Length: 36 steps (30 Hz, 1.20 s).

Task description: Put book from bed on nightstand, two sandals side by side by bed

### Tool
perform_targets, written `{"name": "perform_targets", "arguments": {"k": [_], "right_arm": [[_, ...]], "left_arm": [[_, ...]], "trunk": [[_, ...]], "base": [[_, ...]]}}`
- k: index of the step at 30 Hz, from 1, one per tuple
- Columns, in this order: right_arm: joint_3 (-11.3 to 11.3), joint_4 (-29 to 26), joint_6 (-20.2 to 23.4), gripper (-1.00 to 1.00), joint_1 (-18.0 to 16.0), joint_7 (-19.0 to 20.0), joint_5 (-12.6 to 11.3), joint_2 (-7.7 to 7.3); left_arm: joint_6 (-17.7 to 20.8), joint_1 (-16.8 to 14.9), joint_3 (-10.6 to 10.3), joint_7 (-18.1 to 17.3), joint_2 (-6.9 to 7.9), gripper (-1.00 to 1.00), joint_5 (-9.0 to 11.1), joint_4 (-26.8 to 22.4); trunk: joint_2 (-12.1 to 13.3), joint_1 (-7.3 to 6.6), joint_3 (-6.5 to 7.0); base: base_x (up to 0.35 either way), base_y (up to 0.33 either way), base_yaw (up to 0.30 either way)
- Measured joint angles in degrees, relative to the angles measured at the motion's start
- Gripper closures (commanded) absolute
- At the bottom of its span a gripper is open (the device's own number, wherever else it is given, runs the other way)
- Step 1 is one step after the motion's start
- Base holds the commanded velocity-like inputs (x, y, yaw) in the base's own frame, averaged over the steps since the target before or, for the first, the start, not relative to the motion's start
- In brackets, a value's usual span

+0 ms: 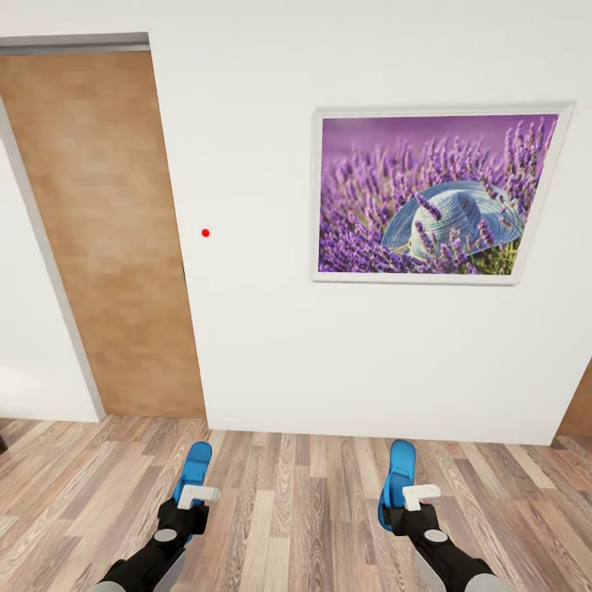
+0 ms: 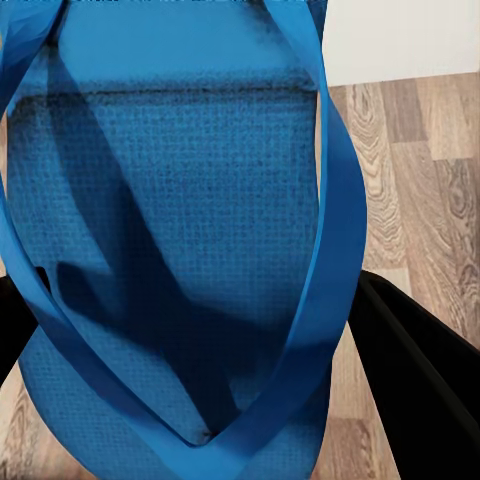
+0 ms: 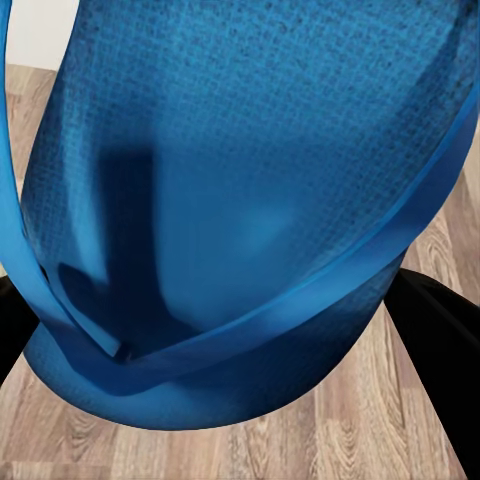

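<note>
Two blue sandals are being carried, one (image 1: 194, 465) clamped in the left gripper (image 1: 191, 503), the other (image 1: 400, 477) in the right gripper (image 1: 403, 506), facing a white wall (image 1: 263, 353).

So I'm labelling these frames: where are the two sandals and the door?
left sandal (image 1: 196, 462), head view, upper sole.
right sandal (image 1: 400, 464), head view, upper sole.
door (image 1: 103, 238), head view, middle of panel.
</note>
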Motion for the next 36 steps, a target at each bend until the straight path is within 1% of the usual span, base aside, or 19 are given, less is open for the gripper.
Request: {"name": "perform_targets", "arguments": {"k": [7,12,15,18,19,21,24,25,26,29,34,36], "right_arm": [[0.0,0.0,0.0,1.00,0.0,0.0,0.0,0.01],[-0.1,0.0,0.0,1.00,0.0,0.0,-0.1,-0.32],[-0.1,0.0,0.0,1.00,0.0,0.0,-0.1,-0.26],[-0.2,0.0,0.2,1.00,0.0,-0.1,-0.1,-0.23],[-0.2,0.4,0.2,1.00,0.0,-0.1,-0.1,-0.28],[-0.2,1.4,0.2,1.00,0.0,-0.1,-0.2,-0.29],[-0.5,5.2,0.1,1.00,0.1,-0.3,-1.3,-0.63],[-0.6,5.9,0.1,1.00,0.4,-0.3,-1.7,-0.70],[-0.9,6.9,0.1,1.00,1.3,-0.3,-2.7,-0.80],[-1.1,7.9,0.1,1.00,3.4,-0.4,-4.0,-0.91],[-1.1,8.9,0.1,1.00,5.7,-0.4,-4.6,-0.98],[-1.2,9.2,0.1,1.00,7.6,-0.4,-4.8,-0.99]], "left_arm": [[0.0,0.0,0.0,0.1,-0.04,1.00,0.0,0.0],[0.1,0.0,0.1,0.2,-0.01,1.00,0.3,0.2],[0.4,0.1,0.2,0.5,-0.32,1.00,0.2,0.4],[0.5,0.1,0.3,0.7,-1.10,1.00,0.3,3.4],[0.4,0.1,0.4,0.7,-1.38,1.00,0.4,5.4],[0.3,0.1,0.3,0.6,-1.57,1.00,0.2,7.0],[0.1,0.1,0.3,0.5,-1.80,1.00,0.2,9.0],[0.0,0.2,0.3,0.4,-1.82,1.00,0.2,9.2],[0.0,0.5,0.4,0.4,-1.81,1.00,0.3,9.5],[-0.5,1.3,0.5,0.4,-1.83,1.00,0.4,9.8],[-2.9,3.5,0.5,0.4,-1.85,1.00,0.4,10.0],[-3.7,5.0,0.4,0.4,-1.88,1.00,0.3,10.1]], "trunk": [[0.0,0.00,0.01],[0.0,0.00,0.01],[0.0,0.00,0.01],[0.0,0.00,0.00],[0.0,0.00,-0.01],[0.0,0.00,0.00],[0.0,0.00,0.00],[0.0,0.00,0.00],[0.0,-0.01,-0.01],[0.0,0.00,-0.01],[0.0,0.00,0.00],[0.0,0.00,-0.01]], "base": [[0.000,0.000,0.000],[0.000,0.000,0.000],[0.000,0.000,0.000],[0.000,0.000,0.000],[0.000,0.000,0.000],[0.000,0.000,0.000],[0.000,0.000,0.000],[0.000,0.000,0.000],[0.000,0.000,0.000],[0.000,0.000,0.000],[0.000,0.000,0.000],[0.000,0.000,0.000]]}}
